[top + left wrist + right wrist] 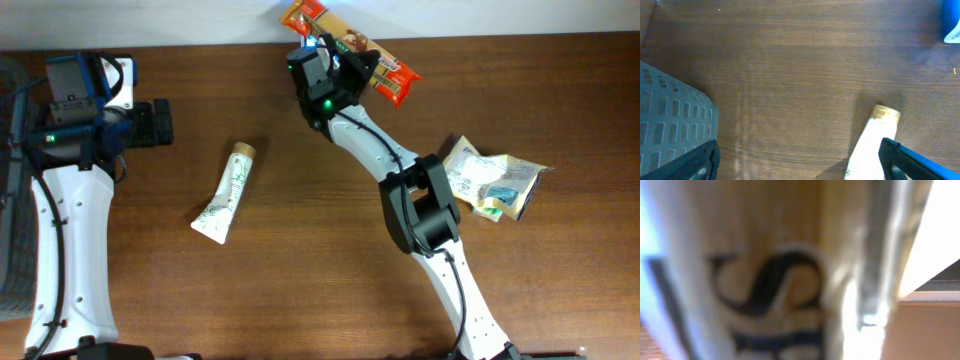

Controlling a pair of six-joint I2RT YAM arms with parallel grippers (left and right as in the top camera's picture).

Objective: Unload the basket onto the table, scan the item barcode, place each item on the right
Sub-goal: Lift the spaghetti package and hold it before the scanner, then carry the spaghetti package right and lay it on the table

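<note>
Overhead: the right pincer (348,62), top middle of the frame, is clamped narrow on the orange snack bar (392,76). The bar's long axis runs upper left to lower right. The left pincer (155,125) sits wide open at upper left, well apart, so I'd say the scan is the right arm's job.

Left wrist: nothing between the spread fingers, just a white tube (875,140) at lower right and a grey basket (670,125) at lower left.

Right wrist: the wrapper fills the frame as a blur of dark lettering, and I can't spot any barcode.

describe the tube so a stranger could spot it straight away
On the brown wooden table, look left of centre. The tube lies flat there on its own: white with a tan cap, unlike the orange snack pack and the crumpled packet.
</note>
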